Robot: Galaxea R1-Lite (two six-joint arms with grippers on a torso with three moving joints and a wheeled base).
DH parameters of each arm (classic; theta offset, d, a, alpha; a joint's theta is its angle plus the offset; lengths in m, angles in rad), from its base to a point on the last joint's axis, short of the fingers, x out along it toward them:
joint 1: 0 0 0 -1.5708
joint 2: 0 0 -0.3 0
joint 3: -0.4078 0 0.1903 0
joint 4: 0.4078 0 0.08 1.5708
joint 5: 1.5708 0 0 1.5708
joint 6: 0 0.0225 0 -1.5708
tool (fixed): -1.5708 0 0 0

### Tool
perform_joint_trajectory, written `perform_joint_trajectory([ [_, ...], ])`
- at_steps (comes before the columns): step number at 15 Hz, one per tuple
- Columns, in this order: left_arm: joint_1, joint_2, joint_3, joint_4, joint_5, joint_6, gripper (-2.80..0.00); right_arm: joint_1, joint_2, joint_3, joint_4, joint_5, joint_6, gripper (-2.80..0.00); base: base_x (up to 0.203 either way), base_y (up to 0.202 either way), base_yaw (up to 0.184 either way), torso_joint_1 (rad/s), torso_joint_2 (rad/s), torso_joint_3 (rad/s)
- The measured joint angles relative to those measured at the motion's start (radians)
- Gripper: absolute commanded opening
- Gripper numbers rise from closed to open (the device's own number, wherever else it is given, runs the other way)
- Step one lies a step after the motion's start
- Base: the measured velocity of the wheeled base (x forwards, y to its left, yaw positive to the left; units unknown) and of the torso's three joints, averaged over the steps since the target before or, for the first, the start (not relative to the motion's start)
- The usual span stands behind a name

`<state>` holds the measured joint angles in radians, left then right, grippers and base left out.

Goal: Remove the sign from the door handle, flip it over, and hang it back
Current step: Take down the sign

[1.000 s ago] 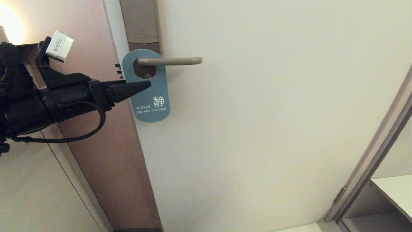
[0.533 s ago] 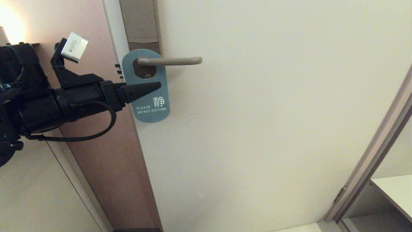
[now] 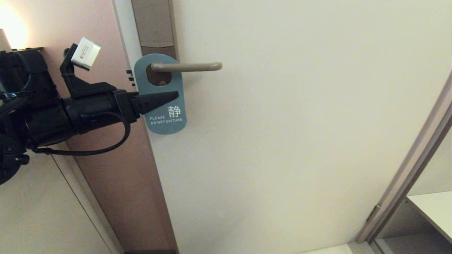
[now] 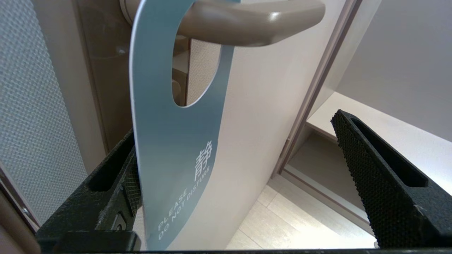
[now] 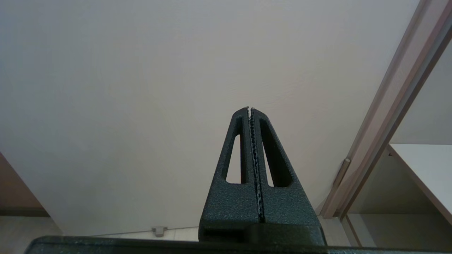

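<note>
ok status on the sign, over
Left gripper open, straddling the sign's lower half. Sign hangs on the handle, blue face out. Right gripper shut, parked facing the door. Nothing in the way.

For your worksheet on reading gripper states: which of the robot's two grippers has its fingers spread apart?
The left gripper: its fingers stand wide apart, straddling the blue sign hanging on the door handle. The right gripper has its fingers pressed together, holding nothing.
</note>
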<state>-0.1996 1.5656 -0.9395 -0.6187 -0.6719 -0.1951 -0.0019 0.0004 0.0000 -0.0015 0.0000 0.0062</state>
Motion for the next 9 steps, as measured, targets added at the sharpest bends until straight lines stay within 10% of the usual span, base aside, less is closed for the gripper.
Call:
perform_joint_trajectory([
  [9, 0.000, 0.043, -0.063, 0.001, 0.000, -0.007, 0.00, 0.000, 0.000, 0.000, 0.000, 0.000, 0.000, -2.80, 0.000, 0.000, 0.000, 0.000, 0.00, 0.000],
])
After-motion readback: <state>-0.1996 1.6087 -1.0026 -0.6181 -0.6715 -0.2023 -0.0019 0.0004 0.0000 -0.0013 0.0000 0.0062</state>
